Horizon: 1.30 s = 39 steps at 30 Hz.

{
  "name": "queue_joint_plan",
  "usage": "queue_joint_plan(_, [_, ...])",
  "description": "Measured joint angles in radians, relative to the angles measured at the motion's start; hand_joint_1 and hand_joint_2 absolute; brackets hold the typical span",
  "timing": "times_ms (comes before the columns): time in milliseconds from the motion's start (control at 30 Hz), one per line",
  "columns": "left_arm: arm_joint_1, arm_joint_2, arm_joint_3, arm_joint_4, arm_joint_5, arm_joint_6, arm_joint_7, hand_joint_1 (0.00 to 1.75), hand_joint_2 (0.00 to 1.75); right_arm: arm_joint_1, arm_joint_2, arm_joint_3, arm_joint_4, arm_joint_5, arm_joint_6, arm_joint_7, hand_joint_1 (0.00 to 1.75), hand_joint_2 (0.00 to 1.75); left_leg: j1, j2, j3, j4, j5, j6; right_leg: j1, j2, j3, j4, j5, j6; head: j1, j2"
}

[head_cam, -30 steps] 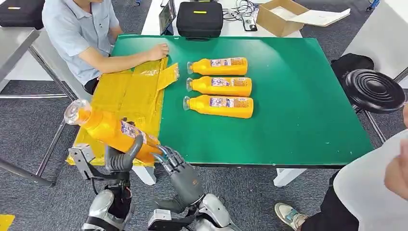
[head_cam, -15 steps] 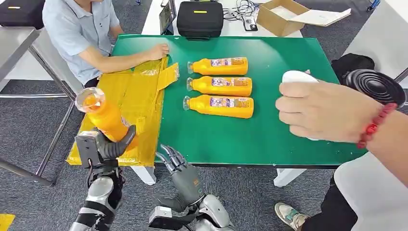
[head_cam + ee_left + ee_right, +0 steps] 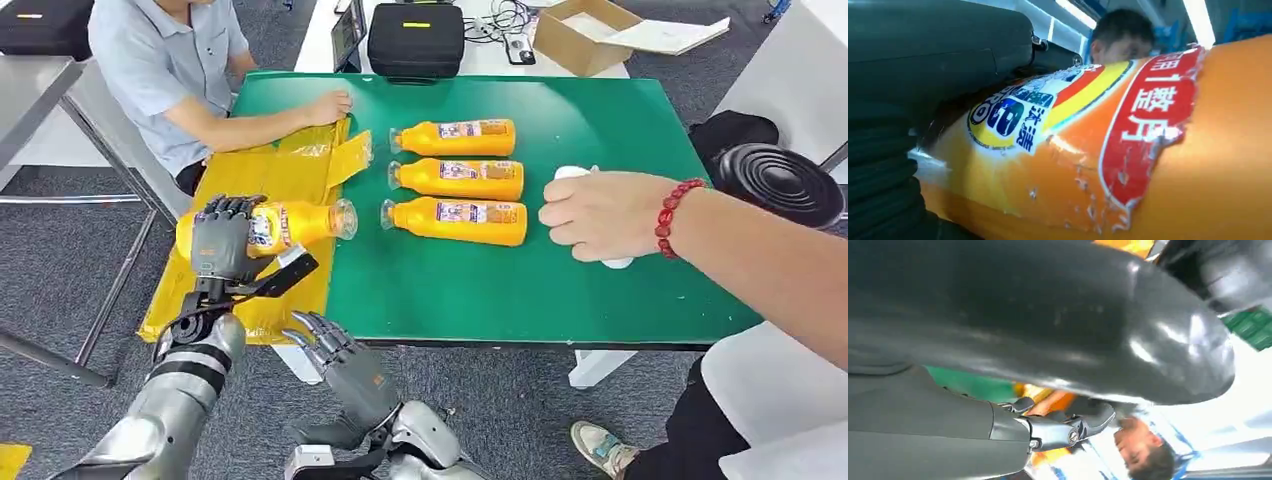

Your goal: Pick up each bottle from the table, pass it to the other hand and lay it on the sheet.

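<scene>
My left hand (image 3: 222, 242) grips an orange juice bottle (image 3: 295, 224) by its base end. The bottle lies level over the yellow sheet (image 3: 255, 170), its clear cap pointing toward the green table; I cannot tell whether it touches the sheet. Close up, the bottle's label (image 3: 1128, 130) sits against the dark hand (image 3: 893, 115). My right hand (image 3: 338, 352) hangs open below the table's near edge, fingers spread, holding nothing; its thumb (image 3: 1048, 320) looms large in the right wrist view. Three more orange bottles (image 3: 455, 137), (image 3: 458, 178), (image 3: 455, 221) lie side by side on the table.
A seated person at the far left rests a hand (image 3: 327, 105) on the sheet's far corner. Another person's hand (image 3: 600, 215) with a red bracelet holds a white object on the green table (image 3: 560, 290) at the right. A black case (image 3: 415, 40) and a cardboard box (image 3: 585, 35) stand behind.
My left hand carried the bottle forward over the sheet and turned it from tilted upright to level. My right hand stayed open and barely moved. The person's hand with the white object came in.
</scene>
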Motion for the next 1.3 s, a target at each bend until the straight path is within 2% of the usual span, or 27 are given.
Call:
queue_joint_plan(200, [-0.079, 0.001, 0.015, 0.208, -0.048, -0.015, 0.064, 1.75, 1.75, -0.014, 0.005, 0.036, 0.000, -0.032, 0.012, 0.000, 0.00, 0.00, 0.000, 0.001, 0.000, 0.000, 0.000, 0.000, 0.000, 0.000, 0.000, 0.000, 0.000, 0.000, 0.000, 0.000])
queue_joint_plan(467, [-0.116, -0.003, 0.021, 0.334, -0.032, -0.173, 0.184, 1.75, 1.75, -0.025, 0.010, 0.050, 0.000, -0.061, 0.039, 0.000, 0.00, 0.00, 0.000, 0.000, 0.000, 0.000, 0.000, 0.000, 0.000, 0.000, 0.000, 0.000, 0.000, 0.000, 0.000, 0.000])
queue_joint_plan(500, [-0.122, -0.004, 0.021, 0.342, -0.032, -0.188, 0.191, 1.57, 1.75, -0.026, 0.010, 0.050, 0.000, -0.064, 0.040, 0.000, 0.00, 0.00, 0.000, 0.000, 0.000, 0.000, 0.000, 0.000, 0.000, 0.000, 0.000, 0.000, 0.000, 0.000, 0.000, 0.000])
queue_joint_plan(533, [-0.127, -0.006, 0.021, 0.347, -0.032, -0.199, 0.199, 0.37, 1.75, -0.026, 0.011, 0.050, 0.000, -0.067, 0.042, 0.000, 0.00, 0.00, 0.000, 0.000, 0.000, 0.000, 0.000, 0.000, 0.000, 0.000, 0.000, 0.000, 0.000, 0.000, 0.000, 0.000])
queue_joint_plan(567, [-0.129, -0.009, 0.021, 0.351, -0.032, -0.206, 0.202, 0.07, 1.75, -0.027, 0.011, 0.050, 0.000, -0.068, 0.042, 0.000, 0.00, 0.00, 0.000, 0.001, 0.000, 0.000, 0.000, 0.000, 0.000, 0.000, 0.000, 0.000, 0.000, 0.000, 0.000, 0.000])
queue_joint_plan(600, [-0.132, -0.010, 0.021, 0.356, -0.030, -0.216, 0.204, 0.02, 1.75, -0.028, 0.011, 0.050, 0.000, -0.068, 0.042, 0.000, 0.00, 0.00, 0.000, 0.000, 0.000, 0.000, 0.000, 0.000, 0.000, 0.000, 0.000, 0.000, 0.000, 0.000, 0.000, 0.000])
queue_joint_plan(933, [-0.164, -0.032, 0.047, 0.374, 0.059, -0.372, 0.170, 0.00, 1.75, -0.031, 0.016, 0.050, -0.002, -0.057, 0.042, 0.000, 0.00, 0.00, 0.000, -0.001, 0.003, 0.000, 0.000, 0.000, -0.001, 0.000, 0.004, -0.001, 0.000, 0.000, 0.000, 0.000])
queue_joint_plan(1200, [-0.190, -0.064, 0.126, 0.364, 0.307, -0.600, -0.006, 0.00, 1.75, -0.031, 0.015, 0.049, -0.005, -0.058, 0.042, 0.000, 0.00, 0.00, 0.000, -0.003, 0.011, 0.000, 0.000, 0.000, -0.001, -0.001, 0.012, -0.001, -0.001, 0.000, 0.000, 0.000])
queue_joint_plan(1300, [-0.189, -0.079, 0.147, 0.352, 0.360, -0.642, -0.058, 0.00, 1.75, -0.030, 0.015, 0.049, -0.005, -0.053, 0.041, 0.000, 0.00, 0.00, 0.000, -0.002, 0.011, 0.000, 0.000, 0.000, -0.001, -0.001, 0.012, -0.001, -0.001, 0.000, 0.000, 0.000])
